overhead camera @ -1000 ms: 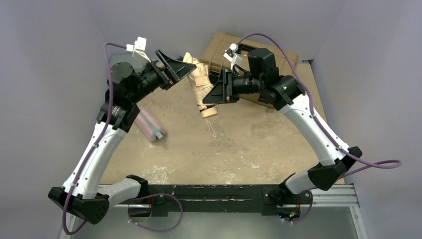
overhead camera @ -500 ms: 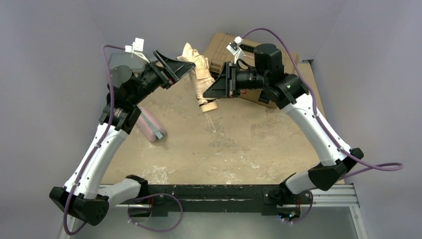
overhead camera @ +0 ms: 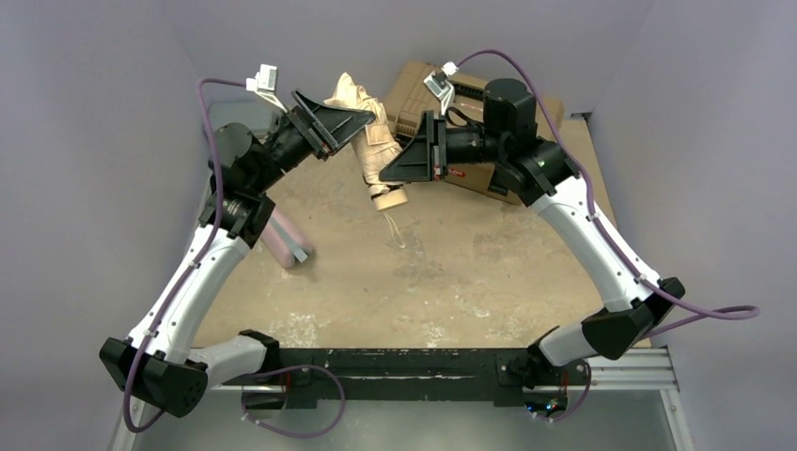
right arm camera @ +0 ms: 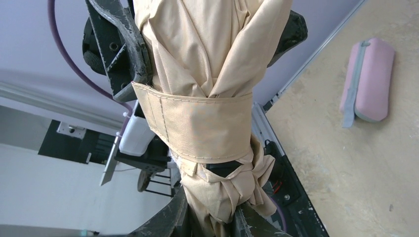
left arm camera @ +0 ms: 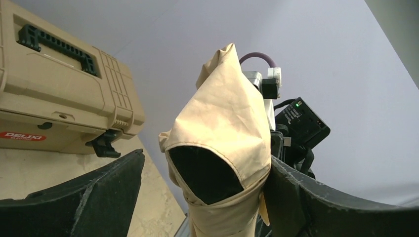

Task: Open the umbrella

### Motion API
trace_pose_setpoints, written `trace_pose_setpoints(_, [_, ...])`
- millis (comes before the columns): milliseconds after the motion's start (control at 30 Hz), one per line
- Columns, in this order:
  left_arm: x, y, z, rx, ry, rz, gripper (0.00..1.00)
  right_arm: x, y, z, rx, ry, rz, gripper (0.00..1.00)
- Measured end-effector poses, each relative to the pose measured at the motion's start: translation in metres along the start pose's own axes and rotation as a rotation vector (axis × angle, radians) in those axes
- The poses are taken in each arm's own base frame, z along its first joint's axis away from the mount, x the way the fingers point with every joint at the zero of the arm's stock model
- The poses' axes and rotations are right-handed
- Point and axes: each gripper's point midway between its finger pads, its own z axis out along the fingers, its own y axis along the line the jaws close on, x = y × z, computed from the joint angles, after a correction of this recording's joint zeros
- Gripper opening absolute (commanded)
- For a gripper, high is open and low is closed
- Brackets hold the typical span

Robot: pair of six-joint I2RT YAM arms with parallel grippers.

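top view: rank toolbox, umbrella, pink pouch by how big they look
1. toolbox, though partly behind the right arm
2. umbrella, held up nearer the camera, so inflated
3. pink pouch, partly under the left arm

From above, we lose the middle of the umbrella [overhead camera: 379, 143] behind the black heads of the left gripper [overhead camera: 365, 120] and right gripper [overhead camera: 383, 175], but we can make out the fingertips of both. The right arm [overhead camera: 573, 216] covers part of the toolbox [overhead camera: 411, 85], and the left arm [overhead camera: 202, 272] covers the far end of the pink pouch [overhead camera: 287, 242]. In the right wrist view the umbrella runs off at 12 and 6 o'clock. In the left wrist view it is cut at 6 o'clock and the toolbox at 9.
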Motion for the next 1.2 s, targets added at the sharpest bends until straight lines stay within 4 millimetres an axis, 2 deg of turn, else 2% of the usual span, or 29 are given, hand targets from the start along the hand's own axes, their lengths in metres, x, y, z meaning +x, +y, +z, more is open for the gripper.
trace_pose_setpoints(67, [0.002, -0.004, 0.001, 0.016, 0.005, -0.006, 0.67, 0.001, 0.001, 0.001, -0.019, 0.009, 0.003, 0.00])
trace_pose_setpoints(133, [0.003, -0.007, 0.001, 0.029, 0.006, -0.013, 0.54, 0.004, 0.001, 0.002, -0.038, 0.021, 0.007, 0.00])
trace_pose_setpoints(233, [0.005, -0.008, 0.002, 0.042, 0.010, -0.022, 0.08, 0.006, -0.002, 0.005, -0.054, 0.031, 0.021, 0.00])
trace_pose_setpoints(267, [0.006, -0.008, 0.002, 0.040, 0.011, -0.033, 0.00, 0.007, -0.003, 0.005, -0.060, 0.033, 0.021, 0.00])
trace_pose_setpoints(300, [0.007, -0.008, 0.002, 0.038, 0.014, -0.047, 0.00, 0.007, -0.004, 0.006, -0.061, 0.031, 0.016, 0.00])
trace_pose_setpoints(333, [0.007, -0.009, 0.002, 0.039, 0.016, -0.056, 0.00, 0.007, -0.007, 0.007, -0.062, 0.031, 0.011, 0.07])
trace_pose_setpoints(367, [0.008, -0.008, 0.001, 0.035, 0.017, -0.061, 0.00, 0.007, -0.008, 0.007, -0.063, 0.032, 0.008, 0.33])
trace_pose_setpoints(400, [0.009, -0.006, 0.001, 0.026, 0.021, -0.066, 0.00, 0.008, -0.009, 0.007, -0.062, 0.033, 0.007, 0.46])
trace_pose_setpoints(433, [0.010, -0.003, 0.001, 0.012, 0.026, -0.072, 0.00, 0.009, -0.010, 0.007, -0.054, 0.036, 0.008, 0.69])
trace_pose_setpoints(467, [0.011, 0.000, 0.000, -0.006, 0.029, -0.077, 0.00, 0.010, -0.012, 0.006, -0.043, 0.041, 0.010, 0.81])
trace_pose_setpoints(500, [0.013, 0.006, -0.001, -0.036, 0.035, -0.079, 0.00, 0.012, -0.014, 0.005, -0.024, 0.047, 0.015, 0.87])
trace_pose_setpoints(700, [0.026, 0.046, -0.015, -0.307, 0.094, -0.095, 0.00, -0.003, -0.026, -0.011, 0.211, -0.023, -0.079, 0.89])
trace_pose_setpoints(867, [0.034, 0.067, -0.034, -0.480, 0.127, -0.086, 0.00, -0.009, -0.046, -0.032, 0.406, -0.066, -0.114, 0.79])
trace_pose_setpoints(967, [0.046, 0.077, -0.041, -0.555, 0.176, -0.091, 0.00, -0.012, -0.058, -0.039, 0.508, -0.078, -0.104, 0.72])
trace_pose_setpoints(1067, [0.060, 0.083, -0.038, -0.621, 0.229, -0.068, 0.00, -0.016, -0.062, -0.036, 0.575, -0.080, -0.110, 0.71])
trace_pose_setpoints(1200, [0.081, 0.086, -0.035, -0.672, 0.281, -0.042, 0.00, -0.013, -0.057, -0.013, 0.622, -0.056, -0.160, 0.67])
